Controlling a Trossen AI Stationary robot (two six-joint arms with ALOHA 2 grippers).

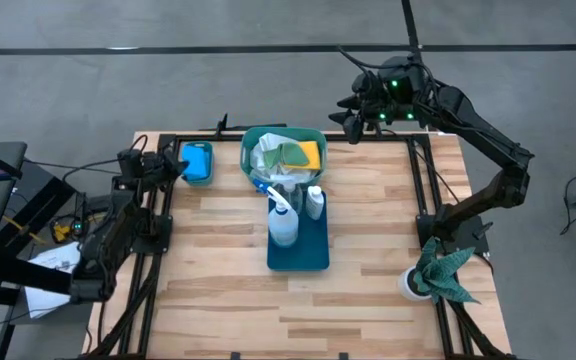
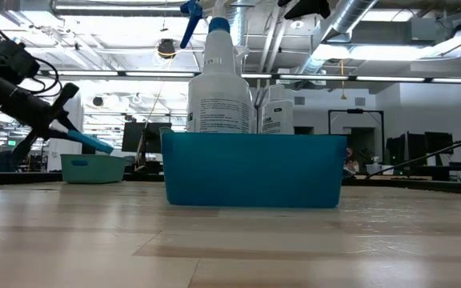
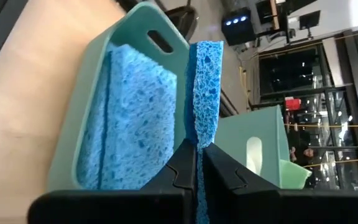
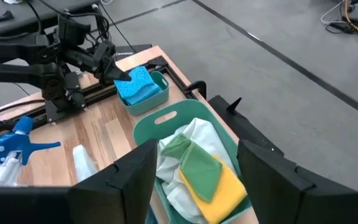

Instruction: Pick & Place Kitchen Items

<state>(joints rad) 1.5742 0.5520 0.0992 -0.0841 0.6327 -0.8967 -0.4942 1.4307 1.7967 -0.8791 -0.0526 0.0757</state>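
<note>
Sponge (image 3: 207, 87): blue, porous, rectangular slab; held on edge, long axis running out from the fingertips.
Left gripper (image 3: 199, 149): clenched on sponge, over small tray (image 3: 73, 155).
Right gripper (image 4: 191, 163): parted, empty.

The spray bottle (image 2: 218, 88) carries a printed label, but its text is unreadable.

Bare table (image 1: 368, 290) around the blue tray (image 1: 313, 258) crowded with bottles (image 1: 283, 225).

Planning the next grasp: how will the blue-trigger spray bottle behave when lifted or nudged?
The spray bottle stands tall and narrow in the blue tray, so a sideways nudge would probably tip it. Its smooth clear plastic may slip. The trigger head likely makes it top-heavy.
</note>
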